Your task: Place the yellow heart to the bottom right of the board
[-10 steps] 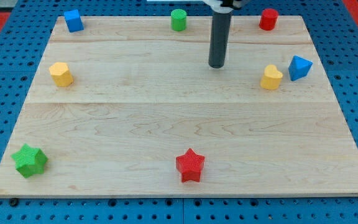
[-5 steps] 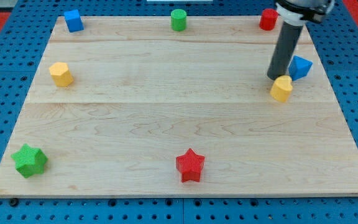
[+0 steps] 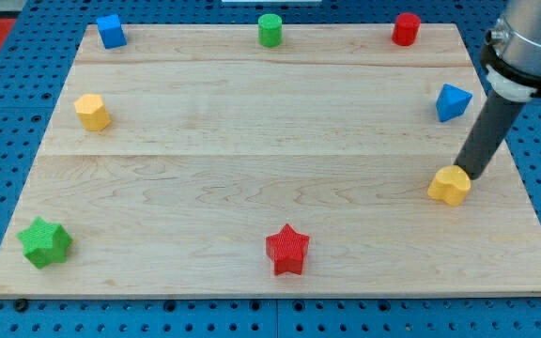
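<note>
The yellow heart (image 3: 449, 185) lies on the wooden board (image 3: 270, 160) at the right side, a little below the middle. My tip (image 3: 471, 174) is touching the heart's upper right edge. The rod rises up and to the right from there, out of the view's right top corner.
A blue triangular block (image 3: 453, 101) sits above the heart near the right edge. A red cylinder (image 3: 405, 28), green cylinder (image 3: 270, 29) and blue cube (image 3: 111, 30) line the top edge. A yellow hexagon (image 3: 92, 112) is at left, a green star (image 3: 45, 241) at bottom left, a red star (image 3: 287, 249) at bottom middle.
My tip swept from the top middle to the right, met the yellow heart and pushed it down and to the right, away from the blue block.
</note>
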